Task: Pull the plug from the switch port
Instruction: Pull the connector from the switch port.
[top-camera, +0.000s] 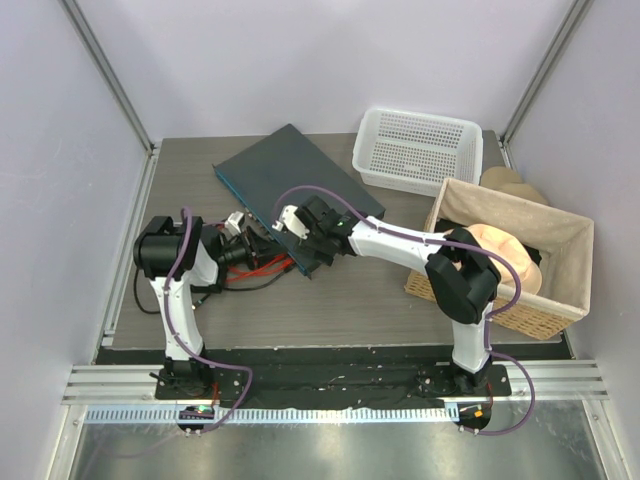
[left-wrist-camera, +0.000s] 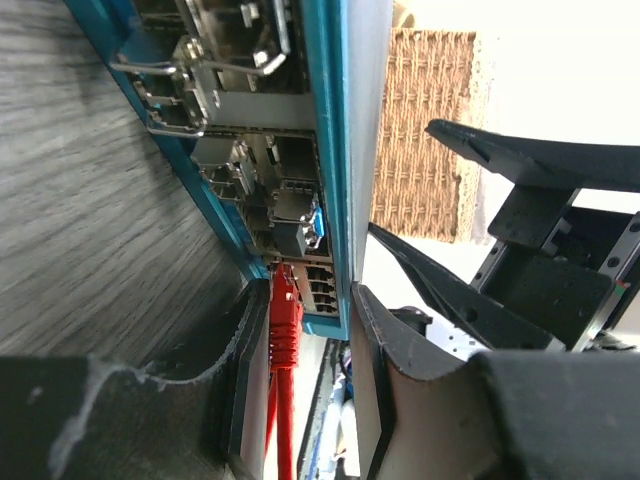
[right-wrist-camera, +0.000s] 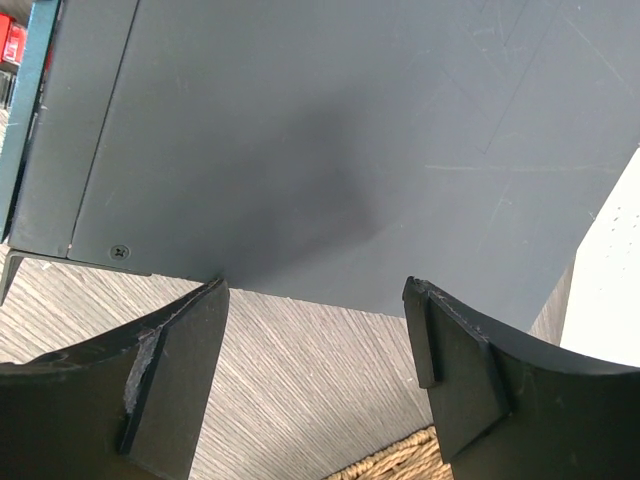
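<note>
The grey wood-grain bench (top-camera: 350, 310) carried everything. The switch (top-camera: 300, 175) lay flat and diagonal toward the far-left part of the bench, with its teal port edge facing the left side. A lined wicker basket (top-camera: 560, 300) sat by the right edge, and a white perforated basket (top-camera: 410, 182) was in the far-right corner, just beside the switch.

The right gripper (right-wrist-camera: 315, 300) hung wide open over the switch's near corner, gripping nothing. The left gripper (left-wrist-camera: 310, 320) was part-open at the port edge. Its fingers straddled the red plug (left-wrist-camera: 285, 318), and there was a visible gap on one side, so no clamp yet.

The plug was seated in its socket, and its red cable (top-camera: 258, 270) trailed toward the left. Print by the sockets was too blurry to read.
</note>
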